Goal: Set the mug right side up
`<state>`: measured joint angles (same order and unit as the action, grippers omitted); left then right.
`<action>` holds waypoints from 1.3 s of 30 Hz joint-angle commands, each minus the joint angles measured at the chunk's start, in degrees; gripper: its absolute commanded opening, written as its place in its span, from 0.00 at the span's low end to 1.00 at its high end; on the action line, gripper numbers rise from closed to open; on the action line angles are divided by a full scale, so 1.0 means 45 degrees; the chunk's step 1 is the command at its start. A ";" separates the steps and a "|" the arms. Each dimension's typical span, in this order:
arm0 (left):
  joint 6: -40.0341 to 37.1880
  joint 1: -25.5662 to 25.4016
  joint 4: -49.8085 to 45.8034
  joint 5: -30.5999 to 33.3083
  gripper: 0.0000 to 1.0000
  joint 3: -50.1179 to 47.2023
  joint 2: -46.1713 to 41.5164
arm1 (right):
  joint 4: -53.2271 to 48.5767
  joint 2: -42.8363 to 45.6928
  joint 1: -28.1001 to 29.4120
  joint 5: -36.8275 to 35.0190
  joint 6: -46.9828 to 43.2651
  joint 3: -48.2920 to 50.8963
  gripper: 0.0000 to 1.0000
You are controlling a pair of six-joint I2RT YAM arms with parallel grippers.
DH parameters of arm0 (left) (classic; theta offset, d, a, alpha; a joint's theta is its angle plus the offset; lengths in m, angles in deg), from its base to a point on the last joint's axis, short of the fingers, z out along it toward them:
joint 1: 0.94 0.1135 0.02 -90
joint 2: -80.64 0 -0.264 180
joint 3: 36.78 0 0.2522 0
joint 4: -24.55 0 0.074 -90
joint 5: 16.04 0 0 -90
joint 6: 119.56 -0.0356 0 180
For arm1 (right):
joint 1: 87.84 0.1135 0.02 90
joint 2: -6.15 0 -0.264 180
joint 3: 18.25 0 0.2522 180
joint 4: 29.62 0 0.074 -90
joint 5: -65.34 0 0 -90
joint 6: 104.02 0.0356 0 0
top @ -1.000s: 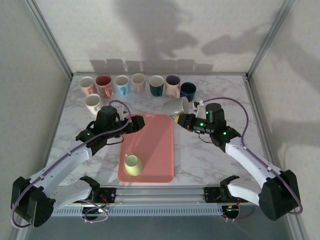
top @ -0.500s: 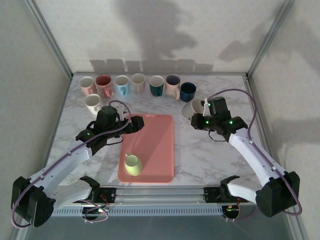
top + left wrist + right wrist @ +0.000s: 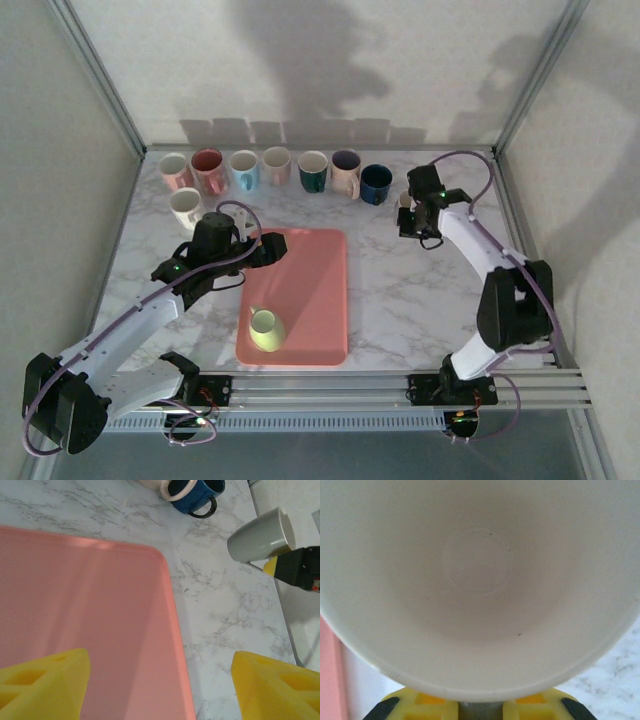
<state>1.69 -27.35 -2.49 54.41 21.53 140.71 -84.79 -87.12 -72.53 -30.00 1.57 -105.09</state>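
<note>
My right gripper (image 3: 408,218) is at the back right of the table, next to the dark blue mug (image 3: 376,183), and is shut on the white mug (image 3: 480,580). In the right wrist view I look straight into the mug's bare inside, and its rim sits just above my yellow fingers (image 3: 420,707). The left wrist view shows the same mug (image 3: 257,540) tilted, with the right gripper (image 3: 300,567) beside it. My left gripper (image 3: 275,245) hangs open over the back left part of the pink tray (image 3: 172,630), with nothing between its fingers (image 3: 280,685).
A pale green mug (image 3: 265,328) sits at the near end of the pink tray (image 3: 320,270). Several mugs (image 3: 276,165) line the back of the marble table, with one more white mug (image 3: 186,207) at the left. Metal frame posts (image 3: 530,90) stand at the back corners.
The right arm swung the white mug from the tray's back right corner out to the back right, beside the dark blue mug, turning it on the way. The left arm stayed put.
</note>
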 commanded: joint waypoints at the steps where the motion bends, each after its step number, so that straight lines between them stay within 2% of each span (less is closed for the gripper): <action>1: -0.0317 0.0108 -0.0193 0.0302 0.74 0.0344 0.0080 | 0.0442 -0.0815 -0.0315 -0.0463 -0.0440 -0.1275 0.00; 15: -0.0991 0.0128 -0.0427 0.0367 0.74 0.0509 0.0818 | 0.0559 -0.4327 -0.0606 -0.0864 -0.1195 -0.4311 0.00; 26: -0.1355 0.0146 -0.0718 0.0614 0.74 0.0685 0.1056 | 0.0759 -0.5764 -0.0598 -0.1266 -0.1239 -0.5535 0.01; 28: -0.1388 0.0147 -0.0736 0.0636 0.74 0.0685 0.1045 | 0.0764 -0.5888 -0.0593 -0.1198 -0.1203 -0.5601 0.06; 34: -0.1421 0.0148 -0.0950 0.0832 0.74 0.0743 0.1081 | 0.1215 -0.5424 -0.0603 -0.1058 -0.1005 -0.4863 0.32; 39: -0.1490 0.0147 -0.1308 0.0840 0.74 0.0967 0.1112 | 0.1320 -0.4604 -0.0601 -0.0871 -0.0849 -0.4091 0.45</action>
<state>-3.95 -27.29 -6.25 57.12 23.70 145.50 -79.56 -112.11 -75.11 -33.89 -2.87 -125.61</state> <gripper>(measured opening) 0.740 0.433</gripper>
